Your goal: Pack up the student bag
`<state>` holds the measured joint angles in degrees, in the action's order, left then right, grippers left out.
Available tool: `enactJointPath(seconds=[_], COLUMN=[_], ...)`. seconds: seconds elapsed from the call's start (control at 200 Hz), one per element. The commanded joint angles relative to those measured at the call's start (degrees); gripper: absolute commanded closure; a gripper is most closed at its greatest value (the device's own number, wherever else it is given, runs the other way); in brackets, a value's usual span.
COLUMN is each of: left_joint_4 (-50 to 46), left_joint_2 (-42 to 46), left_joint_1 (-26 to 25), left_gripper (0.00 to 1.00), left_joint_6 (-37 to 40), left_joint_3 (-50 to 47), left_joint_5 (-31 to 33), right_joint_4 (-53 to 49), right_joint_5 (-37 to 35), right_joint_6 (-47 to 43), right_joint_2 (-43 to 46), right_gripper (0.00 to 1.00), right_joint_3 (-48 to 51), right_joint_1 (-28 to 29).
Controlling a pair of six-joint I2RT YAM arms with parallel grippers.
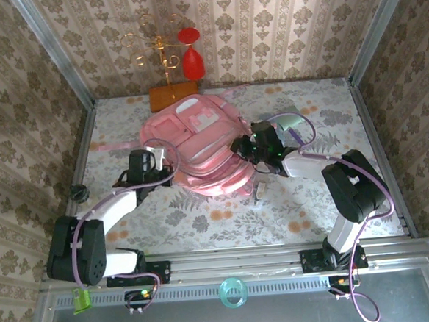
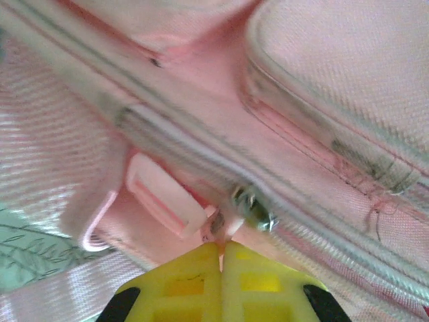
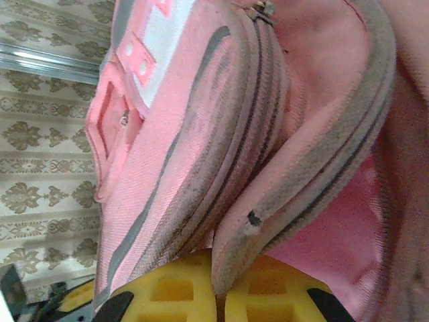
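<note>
The backpack point(image 1: 195, 151) lies flat in the middle of the tabletop point(image 1: 204, 221), and the 2 arms have it from either side. The left pincer point(image 1: 162, 163) is at its 9 o'clock flank. In its wrist view the yellow fingertips point(image 2: 194, 282) are pressed tight together just under the zipper slider point(image 2: 253, 206), and I'd say they are pinching the pull tab, though the tab is mostly hidden between them. The right pincer point(image 1: 243, 148) comes in from 3 o'clock and is clenched on the grey-trimmed lip of the opening point(image 3: 231, 235), with pink lining showing in the gap beside it.

I judge the step in hand to be opening the bag, with nothing packed yet. The next move calls for the left arm to draw the slider along its track while the right holds the lip taut. Soft fabric will bunch if the pull is not in line with the teeth.

The tabletop wears a pale floral cloth. At 12 o'clock, touching the backpack's far end, a wooden block point(image 1: 167, 96) carries a gold wire stand with a red piece. A small black knob point(image 1: 77, 193) sits at the 9 o'clock edge. Beige damask wallpaper point(image 1: 279, 31) lines the walls behind metal posts.
</note>
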<state>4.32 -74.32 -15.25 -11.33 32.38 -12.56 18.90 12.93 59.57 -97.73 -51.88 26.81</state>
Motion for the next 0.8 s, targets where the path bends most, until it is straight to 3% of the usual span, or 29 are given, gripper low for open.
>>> enactJointPath(seconds=[0.0, 0.23, 0.335, 0.4, 0.455, 0.585, 0.795], left_joint_4=[1.8, 1.9, 3.6, 4.5, 5.1, 4.4, 2.6], left_joint_2=[2.5, 3.9, 3.2, 2.6, 1.8, -0.6, -5.3], left_joint_1=[2.5, 3.6, 2.5, 1.0, 0.4, -0.1, -0.7], left_gripper=[1.00, 1.00, 1.00, 0.75, 0.65, 0.57, 0.53], left_joint_6=[-2.1, -3.3, -2.8, -2.1, -1.4, 1.6, 4.0], left_joint_3=[-0.9, -2.3, -2.1, -2.4, -2.7, -2.1, -0.3], left_joint_5=[3.0, 0.3, -7.6, -9.3, -9.4, -10.2, -9.9], right_joint_4=[-0.6, 0.0, 0.3, 0.6, 1.0, 1.6, 1.9], right_joint_5=[-4.7, -3.6, -2.6, -2.3, -2.2, -1.6, -1.4], right_joint_6=[-2.9, -3.1, -3.0, -2.9, -2.6, -2.1, -1.7], right_joint_2=[1.7, 0.8, 0.3, 0.0, -0.1, -0.7, -0.7], right_gripper=[1.00, 1.00, 1.00, 1.00, 1.00, 1.00, 1.00], right_joint_3=[0.5, -0.5, -1.1, -1.2, -1.1, -1.0, -0.9], right_joint_1=[-2.5, -3.1, -3.1, -3.1, -3.0, -3.0, -3.1])
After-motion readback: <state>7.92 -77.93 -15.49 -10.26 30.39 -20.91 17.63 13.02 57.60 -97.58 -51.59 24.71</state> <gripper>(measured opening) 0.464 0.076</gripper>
